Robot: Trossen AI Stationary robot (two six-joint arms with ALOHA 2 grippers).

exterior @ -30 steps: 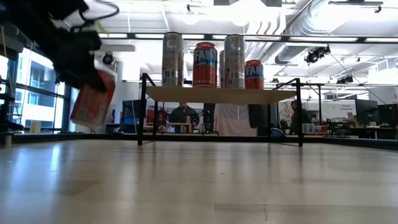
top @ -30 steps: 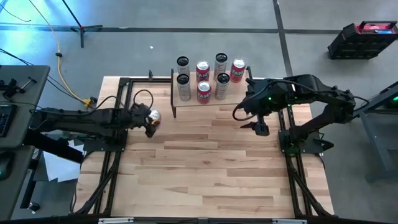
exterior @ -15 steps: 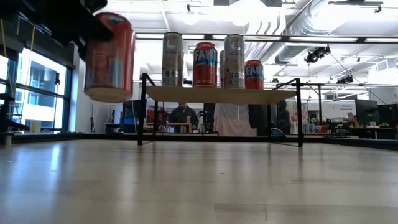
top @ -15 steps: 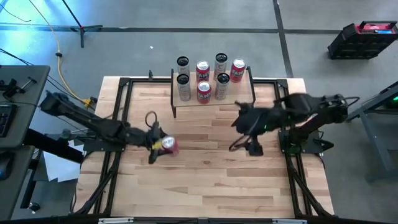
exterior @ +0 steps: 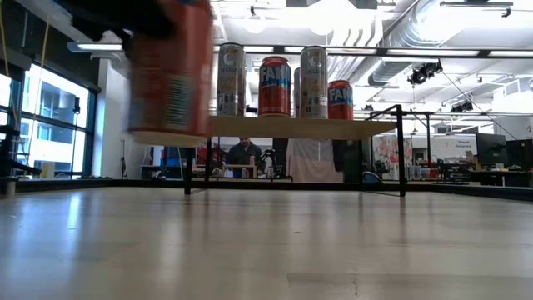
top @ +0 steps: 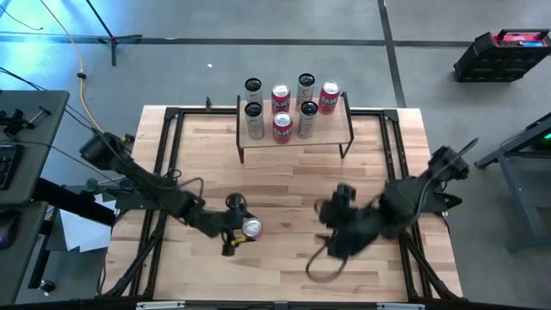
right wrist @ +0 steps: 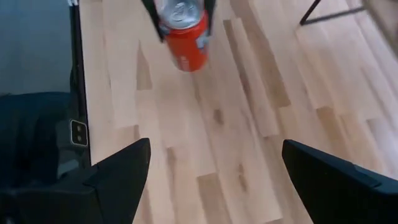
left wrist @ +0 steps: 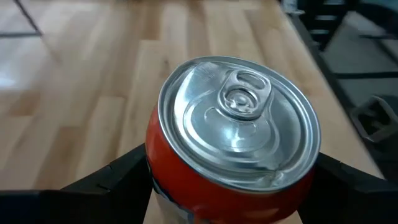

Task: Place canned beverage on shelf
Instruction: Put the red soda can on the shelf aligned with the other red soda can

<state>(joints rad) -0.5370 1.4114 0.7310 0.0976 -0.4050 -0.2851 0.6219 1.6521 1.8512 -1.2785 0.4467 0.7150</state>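
Seven cans [top: 281, 120] to note on the shelf [top: 334, 129], upright in two rows: four along the far edge, three along the near edge. Observe bare plank at the near right corner of the shelf; judge this the probable slot for an eighth.

Locate the canned beverage [top: 250, 228], red with a silver lid, well apart from the shelf, out over the open bench [top: 293, 275] on the shelf's front side and slightly toward its left end. Confirm left jaws closed on the can body from both sides, just below the lid. Confirm upright carriage, pull-tab uppermost, in the left wrist view [left wrist: 233, 143]. Regard this as deliberate: side grip leaves the base free for setting down flat, and upright carriage avoids any turn before release. In the low view, read the can [exterior: 166, 71] as lifted clear of the bench, base near the level of the shelf top, likely for passing over the plank edge rather than striking it.

Find right jaws spread wide and empty, over the bench in front of the shelf's right end, facing the carried can [right wrist: 186, 37]. Treat the right arm as not engaged with any can.

Expect collision with standing cans as the main hazard during approach.
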